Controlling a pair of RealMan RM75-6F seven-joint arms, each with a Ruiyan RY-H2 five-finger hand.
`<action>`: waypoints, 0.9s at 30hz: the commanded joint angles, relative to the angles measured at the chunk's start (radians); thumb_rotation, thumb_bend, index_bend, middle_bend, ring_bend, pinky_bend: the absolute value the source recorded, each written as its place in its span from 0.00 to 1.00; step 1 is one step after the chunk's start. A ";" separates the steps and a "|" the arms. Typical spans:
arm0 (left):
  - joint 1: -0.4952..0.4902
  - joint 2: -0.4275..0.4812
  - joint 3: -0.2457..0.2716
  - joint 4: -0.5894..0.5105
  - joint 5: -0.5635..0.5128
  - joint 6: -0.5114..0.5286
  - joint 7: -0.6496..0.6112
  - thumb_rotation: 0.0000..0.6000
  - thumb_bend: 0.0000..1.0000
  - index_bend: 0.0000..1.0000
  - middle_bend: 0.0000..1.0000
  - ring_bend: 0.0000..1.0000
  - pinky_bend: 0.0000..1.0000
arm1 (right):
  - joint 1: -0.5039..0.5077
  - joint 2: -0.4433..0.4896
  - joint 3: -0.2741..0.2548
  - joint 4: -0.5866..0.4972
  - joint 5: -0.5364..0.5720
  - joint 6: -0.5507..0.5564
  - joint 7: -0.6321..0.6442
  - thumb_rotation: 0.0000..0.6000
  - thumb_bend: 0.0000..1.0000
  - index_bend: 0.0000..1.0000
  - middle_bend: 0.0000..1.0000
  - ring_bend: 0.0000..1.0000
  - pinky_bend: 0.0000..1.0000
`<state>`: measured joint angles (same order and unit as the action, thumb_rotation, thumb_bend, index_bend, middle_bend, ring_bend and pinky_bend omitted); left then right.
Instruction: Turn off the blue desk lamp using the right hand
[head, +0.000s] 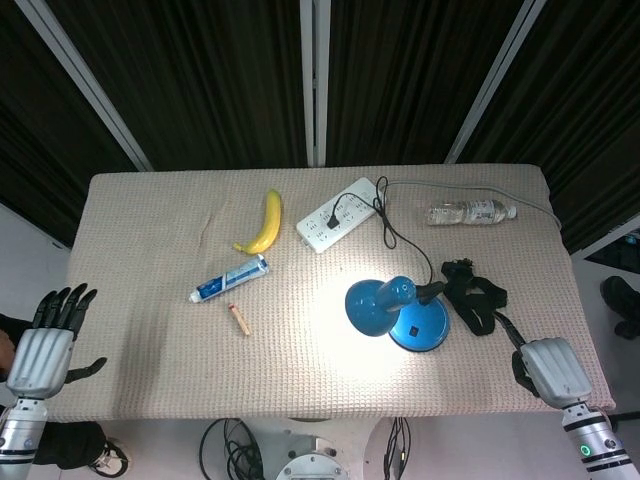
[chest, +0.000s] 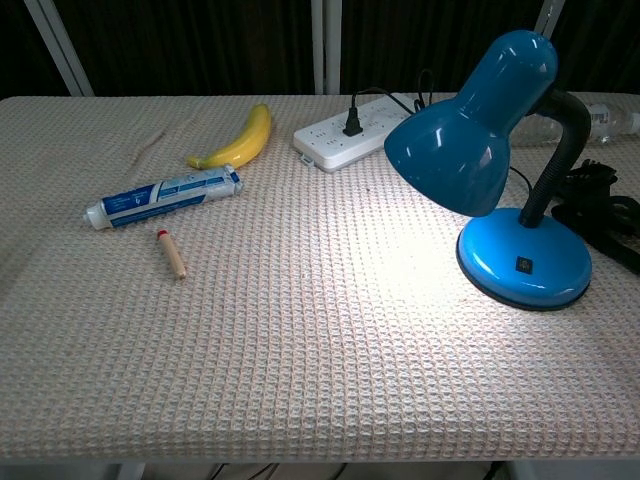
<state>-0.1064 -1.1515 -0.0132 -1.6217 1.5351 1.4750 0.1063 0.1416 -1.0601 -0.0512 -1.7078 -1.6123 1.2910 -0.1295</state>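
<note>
The blue desk lamp (head: 400, 312) stands right of the table's middle, lit, with a bright patch on the cloth under its shade (chest: 462, 148). Its round base (chest: 524, 262) carries a small dark switch (chest: 523, 264). My right hand (head: 550, 368) hovers over the table's front right corner, right of the base and apart from it. Only its back shows, one dark finger (head: 508, 332) reaches toward the black strap, and the other fingers are hidden. My left hand (head: 45, 338) hangs off the table's front left corner, fingers spread, holding nothing. Neither hand shows in the chest view.
A black strap (head: 472, 295) lies just right of the lamp. The lamp's cord runs to a white power strip (head: 338, 214) at the back. A water bottle (head: 470, 211), a banana (head: 266, 222), a toothpaste tube (head: 230, 278) and a small wooden peg (head: 239, 319) lie around.
</note>
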 joint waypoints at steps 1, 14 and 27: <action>0.001 0.000 0.001 0.001 0.002 0.002 -0.003 1.00 0.00 0.00 0.00 0.00 0.00 | 0.016 -0.007 -0.014 -0.008 -0.022 -0.024 -0.021 1.00 0.86 0.00 0.95 0.92 0.88; 0.007 0.001 0.003 0.012 -0.006 0.000 -0.023 1.00 0.00 0.00 0.00 0.00 0.00 | 0.146 -0.085 0.004 -0.068 0.085 -0.277 -0.174 1.00 0.81 0.00 0.95 0.92 0.88; 0.007 0.006 0.002 0.028 -0.023 -0.016 -0.049 1.00 0.00 0.00 0.00 0.00 0.00 | 0.261 -0.159 0.050 -0.098 0.297 -0.417 -0.353 1.00 0.80 0.00 0.95 0.92 0.88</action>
<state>-0.0990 -1.1457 -0.0115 -1.5942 1.5120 1.4598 0.0578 0.3880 -1.2069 -0.0054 -1.8029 -1.3390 0.8864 -0.4614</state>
